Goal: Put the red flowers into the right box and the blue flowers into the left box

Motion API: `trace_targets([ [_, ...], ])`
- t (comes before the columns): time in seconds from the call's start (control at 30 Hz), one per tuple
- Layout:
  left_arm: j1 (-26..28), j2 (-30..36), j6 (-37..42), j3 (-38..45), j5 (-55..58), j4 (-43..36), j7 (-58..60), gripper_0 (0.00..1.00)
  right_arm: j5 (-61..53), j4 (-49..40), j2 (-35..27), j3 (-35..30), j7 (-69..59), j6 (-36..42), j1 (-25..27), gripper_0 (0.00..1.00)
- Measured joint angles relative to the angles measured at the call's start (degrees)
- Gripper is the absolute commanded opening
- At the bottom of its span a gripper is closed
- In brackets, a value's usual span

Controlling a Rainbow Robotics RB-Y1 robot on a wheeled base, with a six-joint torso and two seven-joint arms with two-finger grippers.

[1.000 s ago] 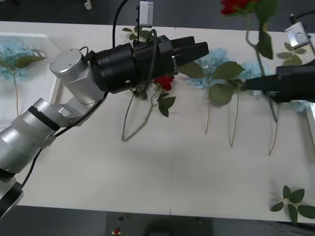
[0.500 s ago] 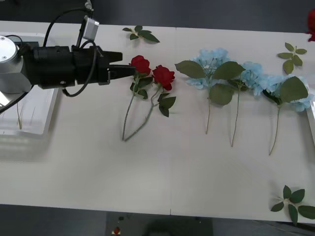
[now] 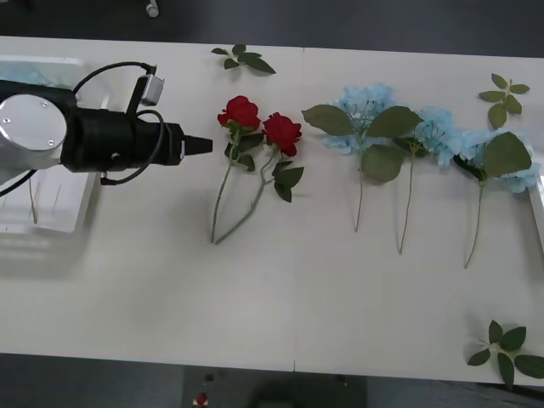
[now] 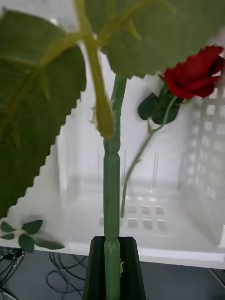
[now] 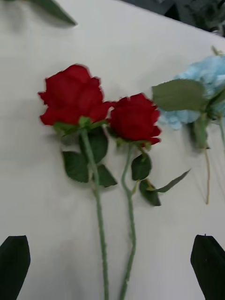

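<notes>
Two red flowers [image 3: 242,111] [image 3: 282,132] lie side by side on the white table, stems toward me. My left gripper [image 3: 204,146] hovers just left of them, pointing at them; in the left wrist view it [image 5: 111,237] stands open above their stems [image 5: 99,220]. Three blue flowers [image 3: 365,109] [image 3: 433,132] [image 3: 503,160] lie to the right. The left box [image 3: 59,223] sits under my left arm. My right gripper [image 4: 111,240] is shut on a leafy green stem [image 4: 111,187], bloom out of view, above the right box [image 4: 93,154], where another red flower [image 4: 194,77] lies.
Loose green leaf sprigs lie at the table's back [image 3: 242,58], back right [image 3: 503,89] and front right corner [image 3: 508,348]. The right box's rim [image 3: 538,212] shows at the right table edge. Cables [image 4: 28,276] hang below the box.
My left arm has pulled back leftward from over the red flowers to beside the left box. The right arm has carried a red flower out of the front view.
</notes>
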Motion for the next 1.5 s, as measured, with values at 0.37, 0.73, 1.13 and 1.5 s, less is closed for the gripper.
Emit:
trace_targets([
  [0.37,-7.4,-3.62,0.08,-5.96,-15.59,6.05,28.07,1.0,10.18,4.19,9.47,-0.33,0.0,-5.04,0.02,0.0],
  [0.73,-14.56,-10.21,12.58,-7.81,-33.61,13.28,45.21,1.0,15.83,7.47,13.82,-0.34,-0.01,-11.35,0.02,0.0],
  [1.13,-17.22,-19.77,15.22,-7.81,-46.89,18.32,54.28,1.0,17.79,11.78,18.25,-0.34,-0.02,-18.24,0.02,0.13],
  [1.5,-17.22,-26.59,15.22,-7.81,-53.17,23.08,54.35,1.0,18.77,12.41,19.94,-0.35,-0.22,-21.73,0.02,0.75],
])
